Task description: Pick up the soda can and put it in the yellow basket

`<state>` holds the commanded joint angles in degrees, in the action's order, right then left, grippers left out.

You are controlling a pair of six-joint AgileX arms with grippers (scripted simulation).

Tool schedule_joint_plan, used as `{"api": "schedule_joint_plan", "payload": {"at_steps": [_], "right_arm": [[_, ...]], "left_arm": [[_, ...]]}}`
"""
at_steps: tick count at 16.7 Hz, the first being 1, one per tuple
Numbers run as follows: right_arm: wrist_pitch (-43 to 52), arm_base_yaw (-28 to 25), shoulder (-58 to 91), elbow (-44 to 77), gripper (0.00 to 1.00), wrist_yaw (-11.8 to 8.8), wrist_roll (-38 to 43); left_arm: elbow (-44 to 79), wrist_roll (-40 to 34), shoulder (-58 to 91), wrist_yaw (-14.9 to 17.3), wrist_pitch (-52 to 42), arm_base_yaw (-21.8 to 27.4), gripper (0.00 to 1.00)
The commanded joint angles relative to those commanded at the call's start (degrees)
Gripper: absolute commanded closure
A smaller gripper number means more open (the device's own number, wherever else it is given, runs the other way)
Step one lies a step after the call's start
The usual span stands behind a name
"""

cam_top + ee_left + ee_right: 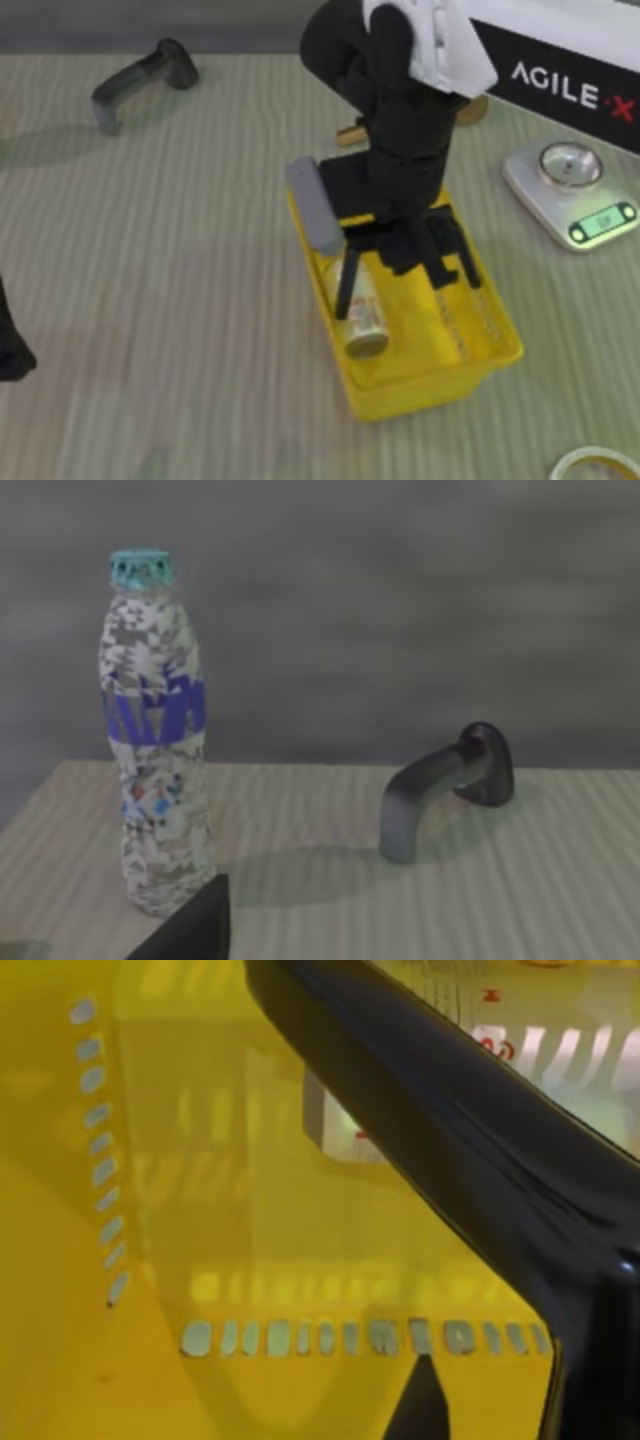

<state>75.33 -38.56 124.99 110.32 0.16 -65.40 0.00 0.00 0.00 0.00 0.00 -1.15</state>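
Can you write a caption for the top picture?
The right gripper reaches into the yellow basket, where the soda can lies on its side.

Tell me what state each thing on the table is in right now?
Soda can: lying tilted inside the basket.
Basket: upright on the table, handle swung to its left rim.
Right gripper: open, reaching into the basket beside the can.
Left gripper: at the table's left edge.
Bottle: standing, capped.
Scale: display lit.
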Motion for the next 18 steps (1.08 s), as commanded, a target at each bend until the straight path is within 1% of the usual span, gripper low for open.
{"api": "schedule_joint_plan", "payload": {"at_steps": [1,18], "right_arm": [[0.0,0.0,0.0,0.0,1.0,0.0,0.0],[0.0,0.0,0.0,0.0,1.0,0.0,0.0]], "left_arm": [[0.0,0.0,0.0,0.0,0.0,0.0,0.0],[0.0,0.0,0.0,0.0,0.0,0.0,0.0]]}}
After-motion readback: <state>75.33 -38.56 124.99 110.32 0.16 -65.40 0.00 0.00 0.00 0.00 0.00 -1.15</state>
